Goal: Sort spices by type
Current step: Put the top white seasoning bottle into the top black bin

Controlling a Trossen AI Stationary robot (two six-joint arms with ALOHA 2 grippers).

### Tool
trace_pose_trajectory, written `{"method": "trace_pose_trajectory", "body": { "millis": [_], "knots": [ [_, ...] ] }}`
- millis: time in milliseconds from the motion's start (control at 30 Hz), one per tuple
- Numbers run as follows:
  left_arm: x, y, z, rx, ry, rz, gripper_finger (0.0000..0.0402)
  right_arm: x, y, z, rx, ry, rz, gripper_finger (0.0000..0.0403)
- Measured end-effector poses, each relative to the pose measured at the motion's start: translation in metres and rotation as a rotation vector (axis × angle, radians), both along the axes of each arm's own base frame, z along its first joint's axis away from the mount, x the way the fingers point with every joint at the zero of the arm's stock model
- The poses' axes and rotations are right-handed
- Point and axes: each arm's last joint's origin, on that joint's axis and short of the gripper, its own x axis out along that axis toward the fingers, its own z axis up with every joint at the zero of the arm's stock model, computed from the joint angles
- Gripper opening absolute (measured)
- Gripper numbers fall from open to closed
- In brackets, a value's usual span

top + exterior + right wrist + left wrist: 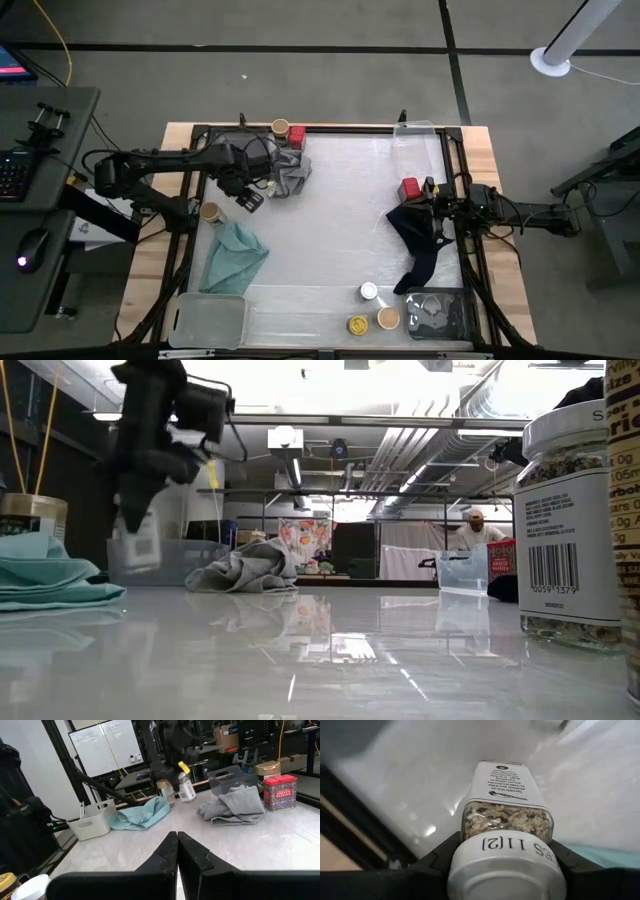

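My left gripper [247,198] hangs above the table's left part, shut on a clear spice jar [507,815] with a white lid and a seed mix inside. In the low view the jar [135,548] is off the table. A tan-lidded jar [210,212] stands just beside it, next to the teal cloth [235,258]. A red tin [296,135] and another tan-lidded jar [280,127] stand at the far edge by the grey cloth [290,175]. My right gripper [177,845] waits shut at the right side, near a second red tin [410,188]. My left gripper holds the jar by its white lid [470,865], pinched between the two fingers [437,860], one on each side of the lid. The fingers come from above, pointing down. The jar hangs below them, lifted clear of the table and a little tilted [186,790].
Three jars with white [369,291], yellow [357,325] and tan [388,318] lids stand near the front edge. Clear trays sit at the near left [208,320], near right [440,312] and far right [420,130]. A navy cloth [420,245] lies under the right arm.
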Motion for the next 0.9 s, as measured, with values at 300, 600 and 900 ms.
{"method": "trace_pose_trajectory", "body": {
  "millis": [300, 600, 900],
  "knots": [
    [0.003, 0.035, 0.087, 0.244, -0.202, -0.043, 0.0164, 0.000, 0.000, 0.000, 0.000, 0.001, 0.000, 0.0001],
    [-0.029, 0.112, 0.086, 0.259, -0.057, 0.115, 0.0164, 0.000, 0.000, 0.000, 0.000, 0.000, 0.000, 0.0001],
    [-0.053, 0.172, 0.037, 0.058, 0.070, 0.303, 0.0165, 0.000, 0.000, 0.000, 0.000, 0.000, 0.000, 0.0001]
  ]
}}
